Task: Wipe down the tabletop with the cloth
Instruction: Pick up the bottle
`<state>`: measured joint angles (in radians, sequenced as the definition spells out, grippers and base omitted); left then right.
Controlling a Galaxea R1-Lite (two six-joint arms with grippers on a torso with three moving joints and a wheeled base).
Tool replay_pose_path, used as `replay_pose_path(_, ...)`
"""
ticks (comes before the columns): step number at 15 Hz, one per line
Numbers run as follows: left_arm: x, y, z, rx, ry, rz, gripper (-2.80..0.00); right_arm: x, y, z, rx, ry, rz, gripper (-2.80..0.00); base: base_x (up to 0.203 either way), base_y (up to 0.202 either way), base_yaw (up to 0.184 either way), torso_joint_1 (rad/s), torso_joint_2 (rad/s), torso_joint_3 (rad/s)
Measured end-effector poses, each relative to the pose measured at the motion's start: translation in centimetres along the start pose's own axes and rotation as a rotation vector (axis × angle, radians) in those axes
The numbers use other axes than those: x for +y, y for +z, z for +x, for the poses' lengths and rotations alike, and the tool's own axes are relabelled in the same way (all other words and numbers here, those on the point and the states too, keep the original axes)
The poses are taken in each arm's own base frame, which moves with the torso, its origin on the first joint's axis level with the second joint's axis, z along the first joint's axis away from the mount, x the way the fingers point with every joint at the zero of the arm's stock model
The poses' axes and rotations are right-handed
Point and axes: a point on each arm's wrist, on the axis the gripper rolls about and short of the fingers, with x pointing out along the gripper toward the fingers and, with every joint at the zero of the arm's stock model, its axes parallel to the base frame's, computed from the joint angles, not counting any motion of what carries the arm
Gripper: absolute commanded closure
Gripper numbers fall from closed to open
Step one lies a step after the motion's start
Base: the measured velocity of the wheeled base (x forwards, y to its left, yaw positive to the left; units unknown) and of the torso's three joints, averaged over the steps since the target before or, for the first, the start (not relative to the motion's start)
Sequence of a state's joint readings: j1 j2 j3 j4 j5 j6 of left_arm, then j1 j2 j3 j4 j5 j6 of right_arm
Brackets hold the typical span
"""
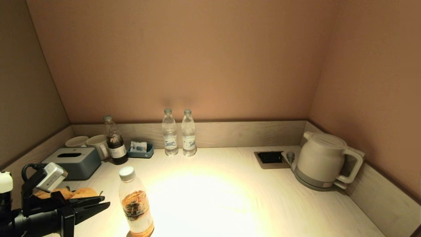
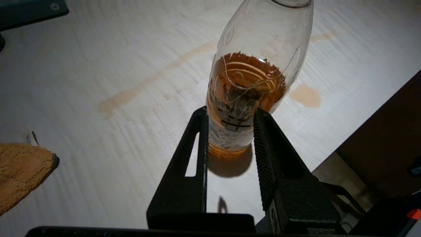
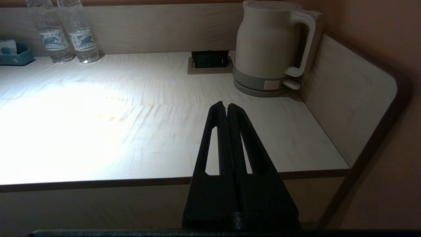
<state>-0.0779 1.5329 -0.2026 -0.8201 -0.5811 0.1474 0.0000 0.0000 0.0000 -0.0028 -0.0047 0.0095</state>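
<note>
An orange cloth (image 1: 79, 192) lies crumpled on the pale tabletop (image 1: 230, 197) at the front left; it also shows in the left wrist view (image 2: 19, 171). My left gripper (image 1: 107, 201) hovers just in front of the cloth, open and empty. It points at a clear bottle of brown tea (image 1: 136, 204) standing a little beyond its fingertips. In the left wrist view the jaws (image 2: 230, 113) frame the bottle's base (image 2: 260, 59). A brown streak (image 2: 148, 82) and a brown spot (image 2: 306, 95) stain the tabletop near the bottle. My right gripper (image 3: 227, 104) is shut and empty off the table's front edge.
A grey tissue box (image 1: 74, 161), two cups (image 1: 87, 142), a dark bottle (image 1: 115, 141) and a blue tray (image 1: 141, 150) stand at the back left. Two water bottles (image 1: 179, 133) stand at the back. A socket recess (image 1: 271, 158) and a white kettle (image 1: 324, 161) are at the right.
</note>
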Motion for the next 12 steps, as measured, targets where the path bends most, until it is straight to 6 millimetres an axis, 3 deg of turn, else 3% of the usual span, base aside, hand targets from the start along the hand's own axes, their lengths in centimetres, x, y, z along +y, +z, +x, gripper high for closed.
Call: replay_pose_path(12, -0.2, -0.4, 5.7, -0.023, -0.112, 0.034, -2.8, 0.0, 0.0, 0.0, 0.0, 0.0, 0.0, 0.0, 0.0, 0.0, 0.0, 0.0, 0.0, 0.0)
